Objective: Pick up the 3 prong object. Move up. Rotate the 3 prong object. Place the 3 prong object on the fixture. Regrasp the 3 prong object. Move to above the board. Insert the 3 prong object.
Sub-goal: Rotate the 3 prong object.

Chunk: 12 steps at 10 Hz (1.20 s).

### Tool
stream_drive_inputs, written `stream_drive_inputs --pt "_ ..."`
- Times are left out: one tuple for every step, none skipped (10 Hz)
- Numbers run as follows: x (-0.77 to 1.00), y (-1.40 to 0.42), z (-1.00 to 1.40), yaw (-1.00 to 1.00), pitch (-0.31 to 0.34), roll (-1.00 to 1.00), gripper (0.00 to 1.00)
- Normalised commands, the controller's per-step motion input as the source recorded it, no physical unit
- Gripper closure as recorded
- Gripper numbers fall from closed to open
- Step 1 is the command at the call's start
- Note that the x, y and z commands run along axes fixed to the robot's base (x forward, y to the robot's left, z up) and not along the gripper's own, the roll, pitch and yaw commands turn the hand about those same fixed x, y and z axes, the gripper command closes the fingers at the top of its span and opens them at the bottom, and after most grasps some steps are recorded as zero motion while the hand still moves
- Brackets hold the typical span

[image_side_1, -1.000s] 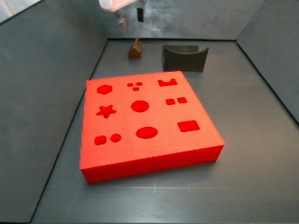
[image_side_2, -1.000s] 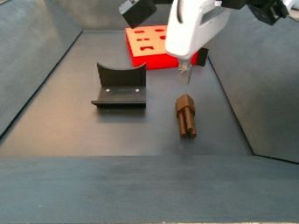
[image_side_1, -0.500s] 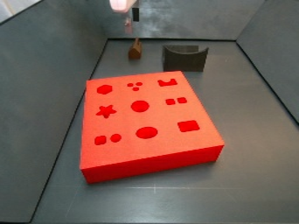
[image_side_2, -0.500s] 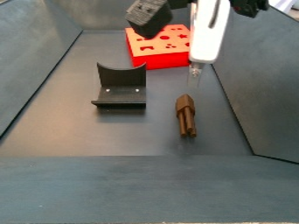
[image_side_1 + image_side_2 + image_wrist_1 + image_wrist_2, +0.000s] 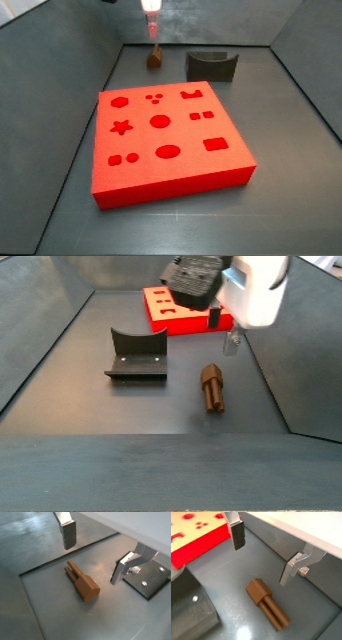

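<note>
The small dark brown blocky 3 prong object point(image 5: 83, 584) lies flat on the grey floor point(image 5: 160, 406), untouched, beside the dark grey notched fixture point(image 5: 136, 356) and apart from it; the two-finger gripper point(image 5: 262, 554) hangs above it with its silver fingers point(image 5: 236, 533) spread wide and nothing between them; the large flat bright red board point(image 5: 166, 133) with shaped cutouts sits well apart.
</note>
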Motion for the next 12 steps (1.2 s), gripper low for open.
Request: stream_drive_inputs --pt "0.04 0.0 -0.03 1.0 -0.011 0.0 0.0" --pt "0.04 0.0 -0.03 1.0 -0.012 0.0 0.0" --pt "0.04 0.0 -0.03 1.0 -0.012 0.0 0.0" --pt "0.04 0.0 -0.03 1.0 -0.013 0.0 0.0" --pt "0.04 0.0 -0.03 1.0 -0.014 0.0 0.0" --pt "0.04 0.0 -0.03 1.0 -0.015 0.0 0.0" --pt "0.04 0.0 -0.03 1.0 -0.016 0.0 0.0" --pt "0.04 0.0 -0.03 1.0 -0.017 0.0 0.0" --pt "0.04 0.0 -0.03 1.0 -0.019 0.0 0.0" --pt "0.04 0.0 -0.03 1.0 -0.02 0.0 0.0" --pt "0.04 0.0 -0.03 1.0 -0.022 0.01 0.0" --pt "0.04 0.0 -0.03 1.0 -0.024 0.01 0.0"
